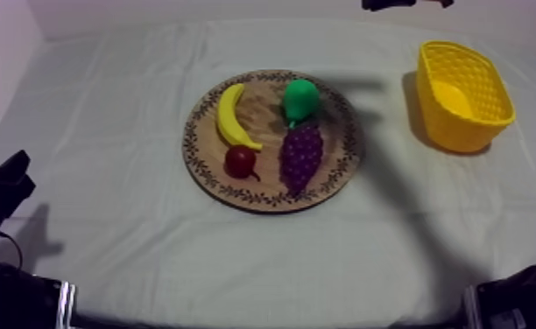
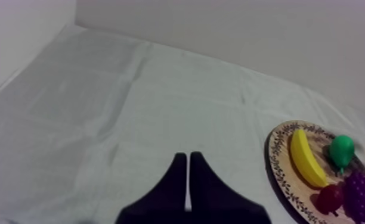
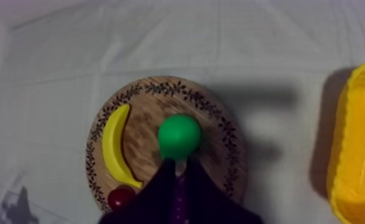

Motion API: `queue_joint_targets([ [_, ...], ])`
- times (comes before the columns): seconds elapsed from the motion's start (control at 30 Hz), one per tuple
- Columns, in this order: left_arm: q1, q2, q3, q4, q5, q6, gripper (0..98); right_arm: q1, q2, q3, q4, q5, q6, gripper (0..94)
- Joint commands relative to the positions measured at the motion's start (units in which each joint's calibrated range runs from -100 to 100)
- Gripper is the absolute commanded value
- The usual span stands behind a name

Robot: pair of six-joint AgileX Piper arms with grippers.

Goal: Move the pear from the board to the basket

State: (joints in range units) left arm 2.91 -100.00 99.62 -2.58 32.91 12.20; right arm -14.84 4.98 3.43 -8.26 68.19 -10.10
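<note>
The green pear (image 1: 300,99) lies on the far right part of the round wooden board (image 1: 203,166), just above the purple grapes (image 1: 301,156). In the right wrist view my right gripper (image 3: 179,164) hangs high over the board (image 3: 161,88). Its fingers stand slightly apart, their tips just short of the pear (image 3: 179,136) and over the grapes. The yellow basket (image 1: 462,94) stands at the far right with nothing visible inside. My left gripper (image 1: 13,171) rests at the table's left edge, and its fingers (image 2: 179,179) are shut on nothing.
A banana (image 1: 229,115) and a small red fruit (image 1: 240,161) share the board's left half. From the left wrist view the board (image 2: 278,161) with the pear (image 2: 342,150) lies at the right edge beside bare cloth. A dark part of an arm (image 1: 403,3) shows at the far edge.
</note>
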Motion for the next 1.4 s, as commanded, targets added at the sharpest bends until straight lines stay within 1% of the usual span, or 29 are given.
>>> queue_joint_targets([
  [0.0,0.02,0.0,0.05,0.02,-0.01,-0.02,0.1,-0.31,0.58,-0.21,0.33,-0.17,-1.25,12.5],
  [0.1,0.02,0.0,0.05,0.02,-0.01,-0.02,0.1,-0.63,1.34,-0.06,0.99,-0.88,-2.53,25.6],
  [0.23,0.02,0.0,0.05,0.02,-0.01,-0.02,0.1,-1.0,2.14,0.57,1.25,-1.57,-3.4,53.2],
  [0.3,0.02,0.0,0.05,0.02,-0.01,-0.02,0.1,-1.08,2.69,0.64,0.89,-1.65,-3.35,64.3],
  [0.37,0.02,0.0,0.05,0.02,-0.01,-0.02,0.1,-1.27,3.57,0.24,0.71,-1.45,-3.44,72.3],
  [0.47,0.02,0.0,0.05,0.02,-0.01,-0.02,0.1,-1.88,5.46,-1.11,0.94,-0.81,-3.98,79.7],
  [0.63,0.02,0.0,0.05,0.02,-0.01,-0.02,0.1,-2.85,9.79,-4.02,1.63,-0.17,-5.23,85.8],
  [0.83,0.02,0.0,0.05,0.02,-0.01,-0.02,0.1,-3.25,16.52,-7.11,2.09,0.04,-6.37,89.2],
  [1.17,0.02,0.0,0.05,0.02,-0.01,-0.02,0.1,-3.05,27.02,-11.91,1.8,0.22,-6.85,91.3],
  [1.37,0.02,0.0,0.05,0.02,-0.01,-0.02,0.1,-3.88,31.35,-13.23,2.05,0.03,-7.35,91.8],
])
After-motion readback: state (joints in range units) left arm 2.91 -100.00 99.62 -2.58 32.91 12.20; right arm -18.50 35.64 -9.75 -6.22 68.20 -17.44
